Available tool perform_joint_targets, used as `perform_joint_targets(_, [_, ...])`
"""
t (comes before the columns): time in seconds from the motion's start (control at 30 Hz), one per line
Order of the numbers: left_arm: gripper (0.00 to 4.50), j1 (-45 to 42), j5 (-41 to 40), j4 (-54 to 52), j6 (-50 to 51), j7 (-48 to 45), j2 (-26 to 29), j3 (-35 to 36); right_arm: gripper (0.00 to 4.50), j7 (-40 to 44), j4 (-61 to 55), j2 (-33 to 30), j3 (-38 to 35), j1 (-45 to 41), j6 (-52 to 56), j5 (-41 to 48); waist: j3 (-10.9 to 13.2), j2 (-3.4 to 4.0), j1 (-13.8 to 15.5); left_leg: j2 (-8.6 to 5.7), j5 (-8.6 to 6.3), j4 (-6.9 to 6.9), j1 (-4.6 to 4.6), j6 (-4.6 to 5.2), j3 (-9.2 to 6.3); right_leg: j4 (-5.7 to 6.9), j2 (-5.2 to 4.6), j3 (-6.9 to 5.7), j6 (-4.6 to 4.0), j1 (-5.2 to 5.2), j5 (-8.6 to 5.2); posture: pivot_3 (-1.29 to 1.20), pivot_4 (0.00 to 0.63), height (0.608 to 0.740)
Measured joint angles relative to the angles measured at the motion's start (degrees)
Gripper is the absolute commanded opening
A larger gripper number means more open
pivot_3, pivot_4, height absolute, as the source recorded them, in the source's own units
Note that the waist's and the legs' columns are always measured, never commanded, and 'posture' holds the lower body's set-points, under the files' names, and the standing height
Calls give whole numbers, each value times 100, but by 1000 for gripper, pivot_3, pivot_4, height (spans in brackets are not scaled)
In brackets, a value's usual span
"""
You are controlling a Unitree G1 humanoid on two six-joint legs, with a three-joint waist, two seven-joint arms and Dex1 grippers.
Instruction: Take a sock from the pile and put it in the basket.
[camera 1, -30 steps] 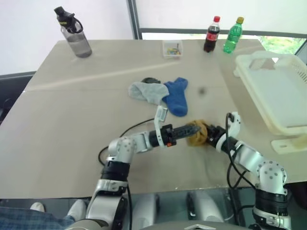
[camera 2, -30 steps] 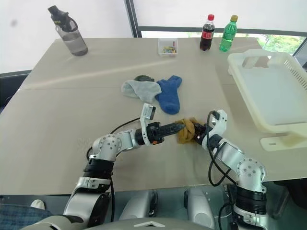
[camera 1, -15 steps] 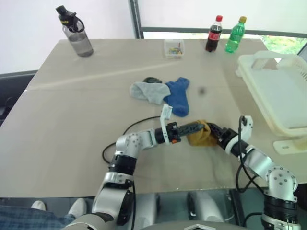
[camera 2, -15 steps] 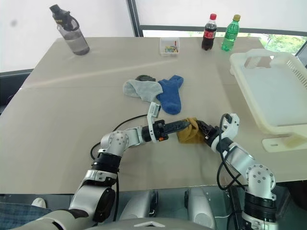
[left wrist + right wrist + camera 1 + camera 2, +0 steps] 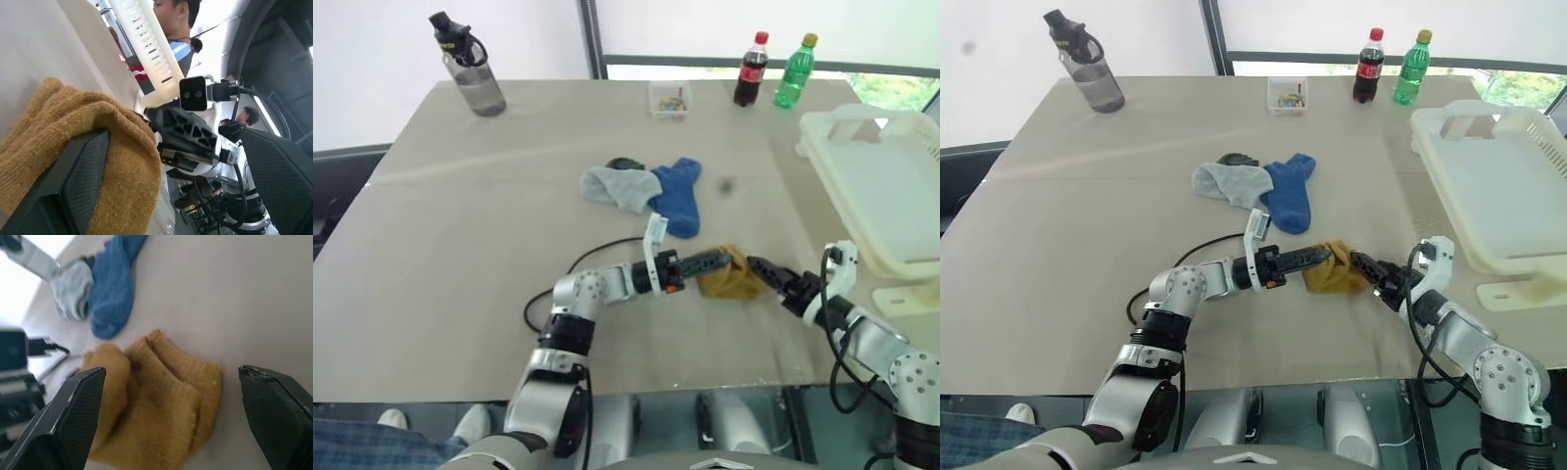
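Red-labelled cola bottle (image 5: 750,70), green bottle (image 5: 794,71); lettering unreadable.

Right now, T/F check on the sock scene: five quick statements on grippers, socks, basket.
1. The right gripper is open, with the mustard sock ahead of it on the table. True.
2. The mustard sock lies inside the basket. False: it lies on the table, beside the basket.
3. The blue sock lies next to the grey sock. True.
4. The left gripper hovers over the grey sock. False: it is at the mustard sock, one finger under the fabric.
5. Two bottles stand at the far edge of the table: cola bottle, green bottle. True.
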Motion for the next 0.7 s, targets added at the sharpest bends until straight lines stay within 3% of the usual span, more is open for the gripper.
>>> perform_joint_targets(0.27, [4500, -14, 0, 41, -1, -94, -2, 16, 4464, 83, -63, 23, 492, -265, -69, -775, -1, -1, -21, 2, 0, 4, 7, 0, -2, 8, 2, 5, 1, 1, 1, 0, 150, 740])
perform_joint_targets(0.7, [4500, -12, 46, 42, -9, -103, -8, 17, 4464, 190, -89, 290, 570, -427, 266, -776, -1, -1, -25, 5, 0, 5, 12, 0, -7, 18, 5, 5, -1, 1, 1, 0, 150, 740])
